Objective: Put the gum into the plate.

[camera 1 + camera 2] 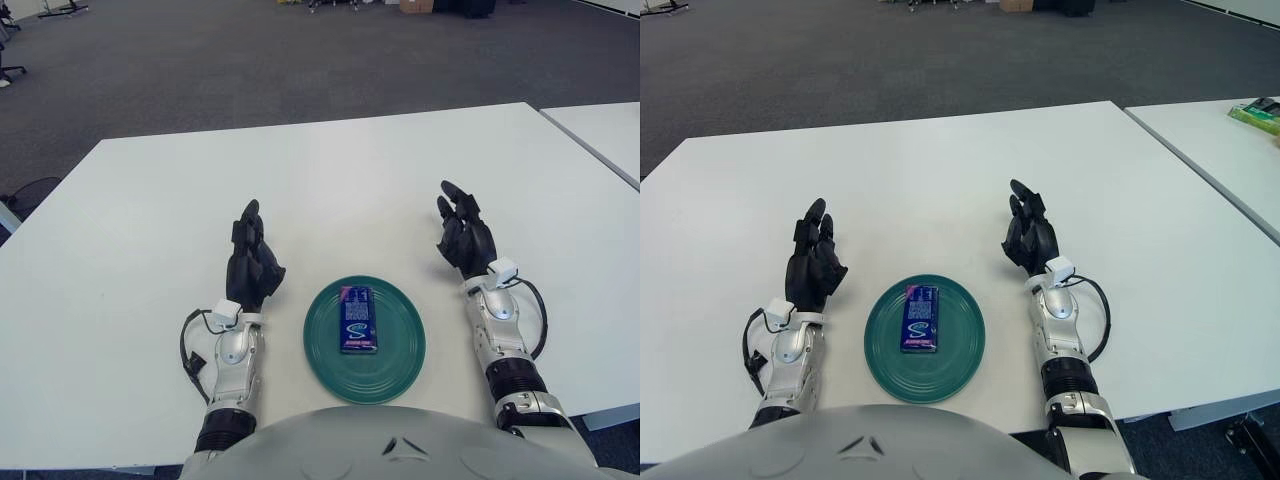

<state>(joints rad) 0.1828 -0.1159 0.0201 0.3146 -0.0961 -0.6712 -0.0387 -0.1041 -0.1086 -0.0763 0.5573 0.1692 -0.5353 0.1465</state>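
Note:
A blue gum pack (358, 319) lies flat in the middle of a green plate (398, 360) on the white table, near my body. My left hand (254, 258) is to the left of the plate, fingers relaxed and holding nothing. My right hand (462, 231) is to the right of the plate and a little farther out, fingers extended and holding nothing. Neither hand touches the plate or the gum.
The white table (320, 180) stretches far ahead of the hands. A second white table (1210, 130) stands to the right across a narrow gap, with a green object (1258, 113) on it. Dark carpet lies beyond.

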